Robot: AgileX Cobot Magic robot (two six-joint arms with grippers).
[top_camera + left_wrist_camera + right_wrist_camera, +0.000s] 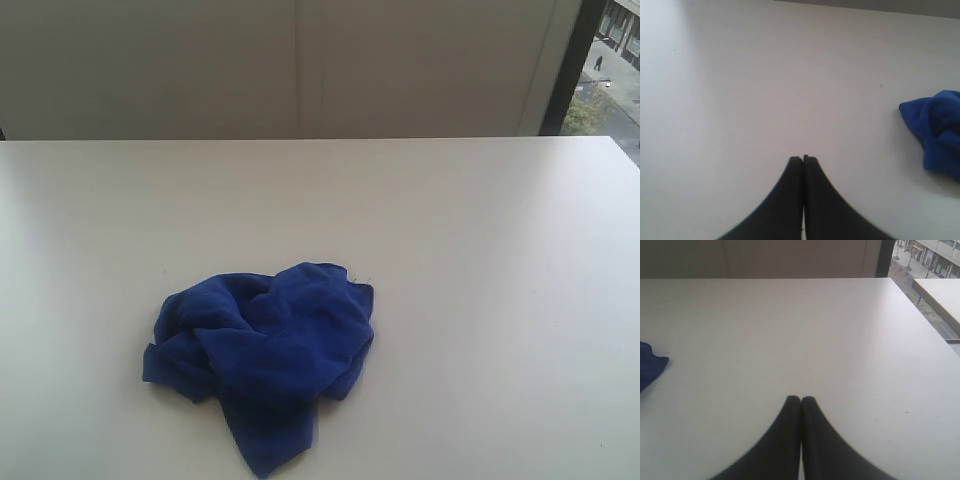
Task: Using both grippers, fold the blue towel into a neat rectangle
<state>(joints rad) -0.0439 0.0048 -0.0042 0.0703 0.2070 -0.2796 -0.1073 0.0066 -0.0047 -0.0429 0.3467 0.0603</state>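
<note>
blue towel (262,355): crumpled in a loose heap on the white desk (480,260), toward its near edge, left of centre, unfolded | left tool (803,159): jaws pressed together, empty, over bare desk, towel off to one side | right tool (801,399): jaws together, empty, well apart from towel

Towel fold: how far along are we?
Done: nothing; the blue towel lies crumpled in a heap on the white table. In hand: nothing; left pincer and right pincer are both shut, empty, clear of the cloth. To do: flatten it, grip the edges, fold into a rectangle.
</note>
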